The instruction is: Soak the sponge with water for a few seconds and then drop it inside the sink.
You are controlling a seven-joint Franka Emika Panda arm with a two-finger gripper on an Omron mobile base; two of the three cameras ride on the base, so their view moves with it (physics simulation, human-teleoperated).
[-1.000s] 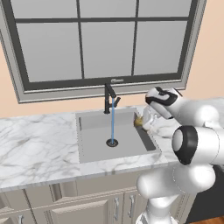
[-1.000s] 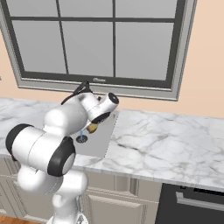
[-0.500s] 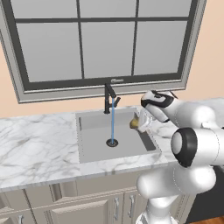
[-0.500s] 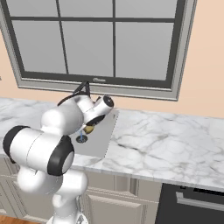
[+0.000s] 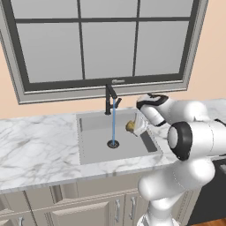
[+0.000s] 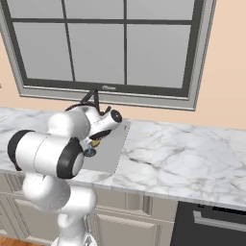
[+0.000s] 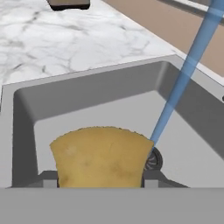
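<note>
The yellow sponge [image 5: 130, 126] hangs above the right half of the grey sink [image 5: 95, 143], and my gripper [image 5: 135, 127] is shut on it. A thin blue stream of water [image 5: 114, 121] falls from the black faucet [image 5: 109, 99] to the drain [image 5: 113, 144], just left of the sponge and apart from it. In the hand view the sponge [image 7: 99, 155] sits between my fingertips [image 7: 49, 179], with the water [image 7: 183, 74] slanting past its right edge to the drain [image 7: 153, 160]. The right base view shows the sponge [image 6: 95, 142] under my wrist, over the sink [image 6: 113, 149].
White marble countertop [image 5: 35, 150] surrounds the basin, stretching wide to the right [image 6: 182, 153]. A large window [image 5: 106, 39] stands behind the faucet. A dark appliance front [image 6: 211, 226] sits below the counter at the right.
The gripper has carried the sponge left and slightly down, closer to the water stream. The stream keeps running.
</note>
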